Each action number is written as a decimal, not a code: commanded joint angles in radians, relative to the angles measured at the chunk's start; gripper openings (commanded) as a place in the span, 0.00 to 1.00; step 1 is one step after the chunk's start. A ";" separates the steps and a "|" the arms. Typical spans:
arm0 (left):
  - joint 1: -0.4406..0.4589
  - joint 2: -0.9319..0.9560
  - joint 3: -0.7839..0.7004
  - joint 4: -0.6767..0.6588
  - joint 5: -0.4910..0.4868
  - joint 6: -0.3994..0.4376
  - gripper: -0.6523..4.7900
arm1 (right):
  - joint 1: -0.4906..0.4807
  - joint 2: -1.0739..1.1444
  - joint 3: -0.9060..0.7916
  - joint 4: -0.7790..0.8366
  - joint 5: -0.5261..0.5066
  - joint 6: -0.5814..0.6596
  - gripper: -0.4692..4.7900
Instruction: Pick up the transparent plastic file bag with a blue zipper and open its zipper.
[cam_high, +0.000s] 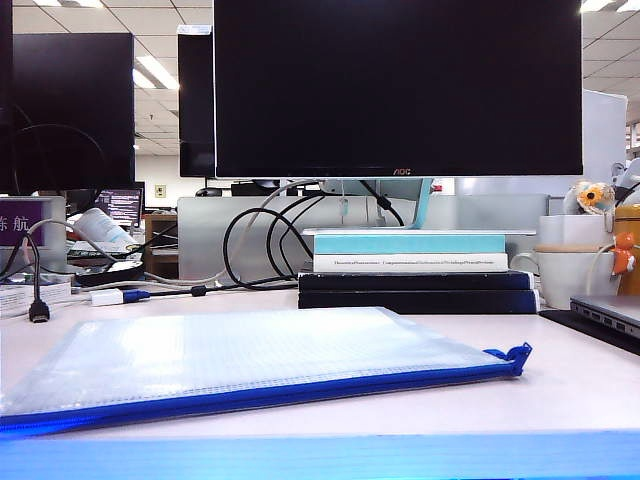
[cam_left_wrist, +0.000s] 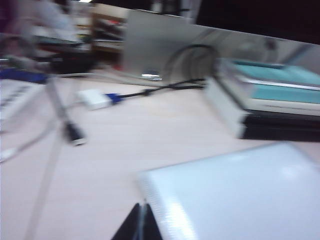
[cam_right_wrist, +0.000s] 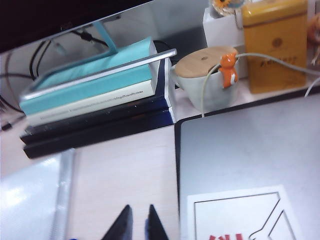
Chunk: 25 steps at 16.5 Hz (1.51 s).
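The file bag (cam_high: 250, 355) lies flat on the pale table, translucent with a white grid. Its blue zipper (cam_high: 250, 397) runs along the near edge and the pull tab (cam_high: 518, 357) sits at the right end. Neither gripper shows in the exterior view. In the left wrist view my left gripper (cam_left_wrist: 142, 220) is shut and empty, just above a corner of the file bag (cam_left_wrist: 240, 195). In the right wrist view my right gripper (cam_right_wrist: 139, 215) hangs over bare table beside the file bag (cam_right_wrist: 25, 200). Its tips stand a narrow gap apart with nothing between them.
A stack of books (cam_high: 410, 270) stands behind the bag under a large monitor (cam_high: 398, 90). Black cables (cam_high: 250, 240) and a hanging plug (cam_high: 38, 310) lie at the back left. A grey laptop (cam_right_wrist: 240, 150), a lidded mug (cam_right_wrist: 205, 80) and a yellow tin (cam_right_wrist: 275, 45) are on the right.
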<state>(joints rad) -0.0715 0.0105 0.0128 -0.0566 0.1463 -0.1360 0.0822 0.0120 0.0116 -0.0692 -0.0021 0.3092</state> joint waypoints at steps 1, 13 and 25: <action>0.000 0.001 0.012 0.029 0.058 -0.011 0.11 | 0.001 -0.001 -0.005 0.021 0.000 0.034 0.17; -0.055 0.256 0.326 -0.047 0.006 0.044 0.11 | 0.000 0.112 0.248 -0.165 0.043 0.111 0.07; -0.721 0.781 0.484 0.080 -0.524 0.425 0.11 | -0.001 0.918 0.590 -0.105 -0.511 0.053 0.07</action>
<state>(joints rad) -0.7910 0.7616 0.4946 0.0105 -0.3752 0.2779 0.0814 0.9112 0.5850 -0.2207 -0.4854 0.3672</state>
